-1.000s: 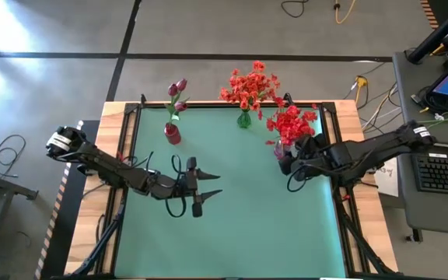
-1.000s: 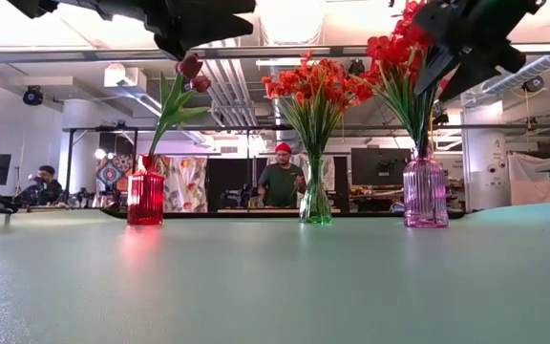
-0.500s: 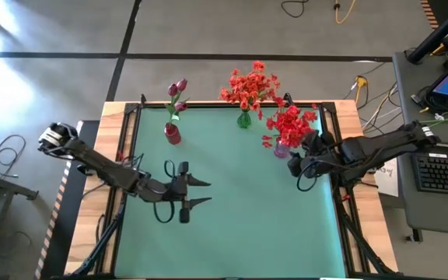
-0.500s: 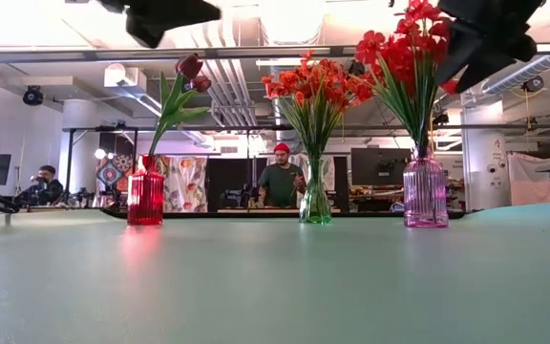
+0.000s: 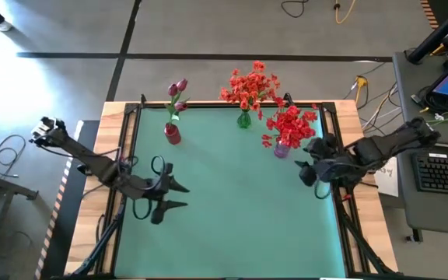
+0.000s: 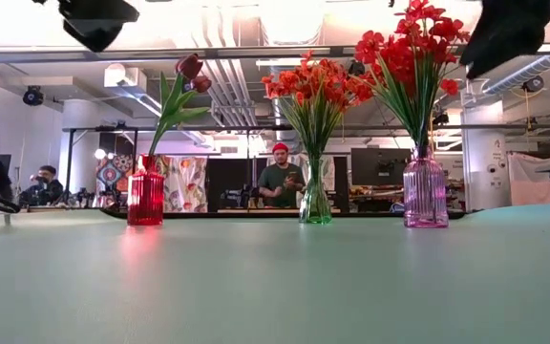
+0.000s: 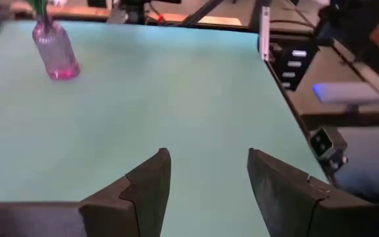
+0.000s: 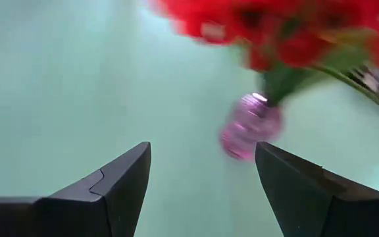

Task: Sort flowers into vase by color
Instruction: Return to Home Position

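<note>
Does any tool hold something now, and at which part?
Nothing is held. The left tool and the right tool are both open and empty.

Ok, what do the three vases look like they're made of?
Red vase: ribbed, see-through, glossy; looks like tinted glass, though clear plastic is possible. Green vase: smooth, tinted, light passes through it; likely glass. Violet vase: ribbed, translucent, bright highlights; glass or plastic.
</note>
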Action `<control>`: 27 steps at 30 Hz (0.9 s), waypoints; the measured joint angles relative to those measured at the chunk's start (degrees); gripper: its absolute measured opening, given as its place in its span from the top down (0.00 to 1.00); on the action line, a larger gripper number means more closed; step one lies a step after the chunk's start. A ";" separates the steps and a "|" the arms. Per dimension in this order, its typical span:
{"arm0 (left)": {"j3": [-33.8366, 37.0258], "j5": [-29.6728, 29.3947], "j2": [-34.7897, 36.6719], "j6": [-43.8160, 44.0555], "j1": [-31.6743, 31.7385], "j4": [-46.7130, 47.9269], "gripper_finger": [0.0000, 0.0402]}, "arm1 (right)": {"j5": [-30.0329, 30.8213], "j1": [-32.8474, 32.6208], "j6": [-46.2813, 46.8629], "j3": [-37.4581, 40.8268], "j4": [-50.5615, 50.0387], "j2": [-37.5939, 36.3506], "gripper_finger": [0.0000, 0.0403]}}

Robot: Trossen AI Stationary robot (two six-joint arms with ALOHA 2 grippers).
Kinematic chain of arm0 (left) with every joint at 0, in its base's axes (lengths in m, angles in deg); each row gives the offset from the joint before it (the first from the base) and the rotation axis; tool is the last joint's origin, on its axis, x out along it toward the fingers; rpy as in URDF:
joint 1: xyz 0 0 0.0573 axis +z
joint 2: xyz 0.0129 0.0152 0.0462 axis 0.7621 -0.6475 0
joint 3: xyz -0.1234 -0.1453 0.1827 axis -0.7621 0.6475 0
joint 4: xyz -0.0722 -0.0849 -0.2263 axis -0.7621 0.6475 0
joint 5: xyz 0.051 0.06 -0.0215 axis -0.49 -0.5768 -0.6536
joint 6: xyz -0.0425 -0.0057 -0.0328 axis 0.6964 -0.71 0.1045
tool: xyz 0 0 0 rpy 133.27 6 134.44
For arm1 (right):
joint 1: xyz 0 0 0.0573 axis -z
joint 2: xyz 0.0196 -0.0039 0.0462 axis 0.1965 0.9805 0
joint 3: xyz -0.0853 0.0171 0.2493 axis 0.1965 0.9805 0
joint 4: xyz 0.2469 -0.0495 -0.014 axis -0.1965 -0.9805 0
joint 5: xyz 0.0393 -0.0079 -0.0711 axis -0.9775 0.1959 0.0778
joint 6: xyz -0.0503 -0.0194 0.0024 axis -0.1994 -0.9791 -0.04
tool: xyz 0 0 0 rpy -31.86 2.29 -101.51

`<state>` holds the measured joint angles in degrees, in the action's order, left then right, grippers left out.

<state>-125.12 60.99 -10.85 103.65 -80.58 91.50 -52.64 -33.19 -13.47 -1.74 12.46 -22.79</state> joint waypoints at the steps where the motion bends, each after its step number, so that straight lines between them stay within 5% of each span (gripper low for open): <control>1: 0.11 0.06 0.84 -1.62 -0.28 0.56 0.53 | 0.43 -1.65 -1.77 0.70 2.08 -1.07 0.34; 10: 6.26 11.50 10.03 -16.18 3.03 -8.30 0.63 | 3.86 -12.77 -15.03 10.21 19.56 -12.81 0.34; 17: 16.18 16.54 15.42 -16.95 8.56 -19.86 0.78 | 1.87 -13.87 -21.88 22.11 38.95 -19.12 0.34; 23: 22.64 34.50 15.69 -18.98 16.85 -31.42 0.95 | -1.13 -13.22 -32.59 29.18 56.85 -19.81 0.34; 27: 25.29 44.10 15.80 -18.16 25.52 -35.33 0.99 | -1.04 -10.33 -35.59 29.83 59.76 -19.81 0.34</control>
<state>-99.82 105.10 4.95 85.49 -55.06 56.17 -53.69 -43.52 -49.07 28.09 72.22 -42.60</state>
